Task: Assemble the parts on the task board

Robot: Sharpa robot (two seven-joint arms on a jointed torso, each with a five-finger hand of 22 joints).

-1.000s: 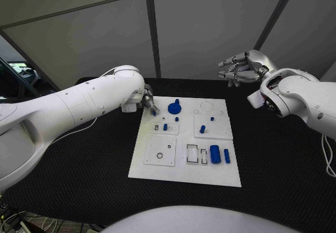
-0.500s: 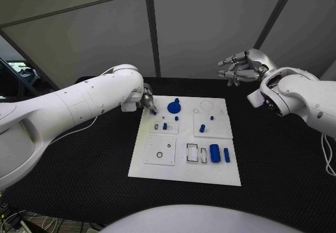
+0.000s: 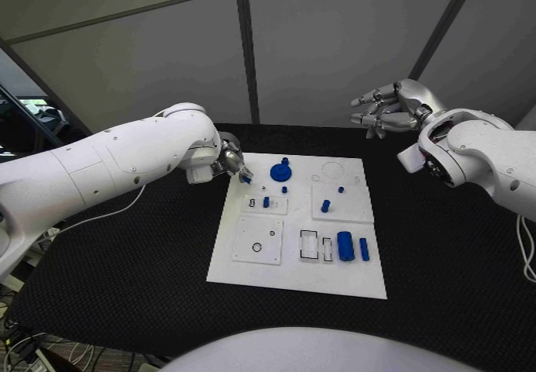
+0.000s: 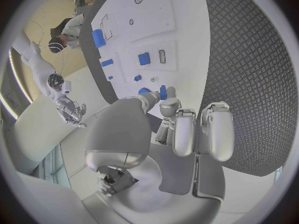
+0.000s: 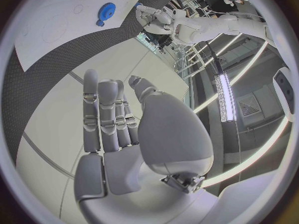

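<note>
The white task board (image 3: 300,232) lies flat in the middle of the black table (image 3: 134,256). On it are several small blue parts: a round gear-like piece (image 3: 280,172) near the far edge, a short peg (image 3: 325,206) near the centre, and a thick cylinder (image 3: 345,246) with a thin bar (image 3: 363,248) just beside it toward the near right.

The left hand (image 3: 231,160) is at the far left corner of the board. It pinches a small blue part (image 4: 162,92) between its fingertips.

The right hand (image 3: 386,108) is raised beyond the far right corner of the board, well apart from it. Its fingers (image 5: 106,117) are extended, slightly apart, and hold nothing.
</note>
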